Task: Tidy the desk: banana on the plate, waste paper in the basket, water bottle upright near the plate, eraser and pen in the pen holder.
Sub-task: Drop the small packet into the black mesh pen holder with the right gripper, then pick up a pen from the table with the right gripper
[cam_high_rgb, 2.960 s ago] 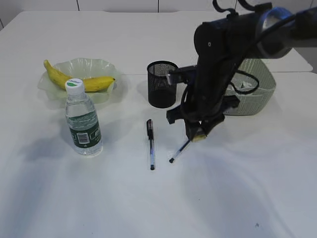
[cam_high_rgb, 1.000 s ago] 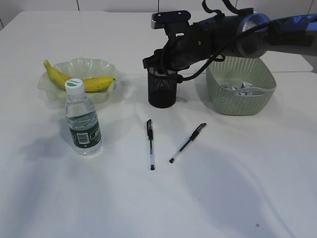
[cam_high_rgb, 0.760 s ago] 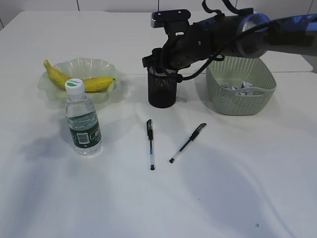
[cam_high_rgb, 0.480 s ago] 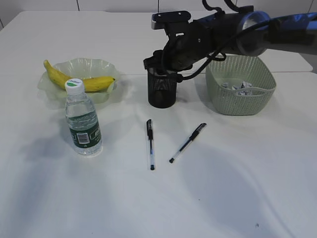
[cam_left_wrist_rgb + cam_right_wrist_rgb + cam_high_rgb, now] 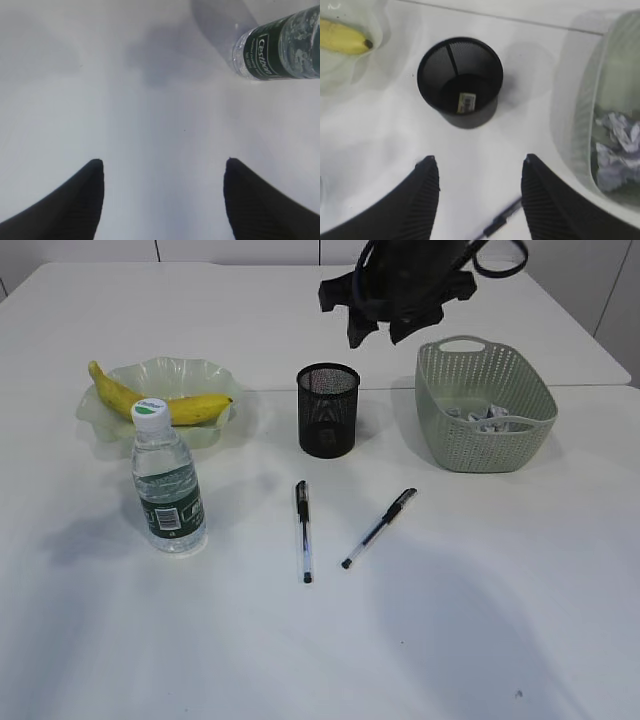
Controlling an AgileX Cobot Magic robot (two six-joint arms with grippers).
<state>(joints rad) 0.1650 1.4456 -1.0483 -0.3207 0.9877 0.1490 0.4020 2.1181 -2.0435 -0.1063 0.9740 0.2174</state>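
Black pens (image 5: 378, 528) lie slantwise on the desk (image 5: 450, 620), below my empty, parted right tool (image 5: 374, 335), nearer it than my parted left tool (image 5: 162, 172).

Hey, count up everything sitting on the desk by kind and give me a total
Bananas: 1
Plates: 1
Water bottles: 1
Pen holders: 1
Erasers: 1, inside the pen holder
Pens: 2
Baskets: 1
Waste paper: 1 crumpled heap in the basket
Total: 9
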